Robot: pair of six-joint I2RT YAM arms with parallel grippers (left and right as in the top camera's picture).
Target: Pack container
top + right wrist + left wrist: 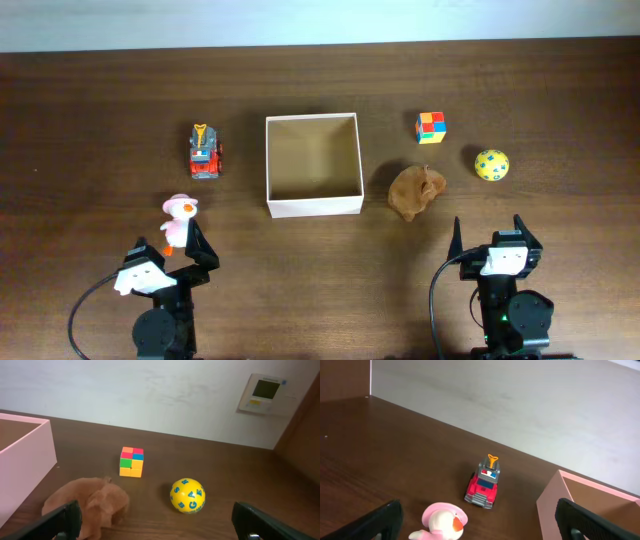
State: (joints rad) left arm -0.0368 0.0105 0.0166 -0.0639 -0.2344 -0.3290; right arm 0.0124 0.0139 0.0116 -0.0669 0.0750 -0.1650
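Nearest the robot, the left gripper [168,243] hangs with its jaws spread wide and nothing in them. The right gripper [488,225] is just as wide and just as empty. Just ahead of the left fingers stands a duck in a pink hat [180,215]; a soft brown plush [416,190] lies ahead of the right gripper, close beside the container [313,206]. The container sits mid-table between the two arms, its tan floor bare, so packing looks not yet begun. The duck seems the easiest first pick: straddle its body, not the hat, close gently, and lift clear of the white wall before releasing. Farther off wait a fire truck [205,152], a yellow ball [491,165] and a colour cube [431,126].
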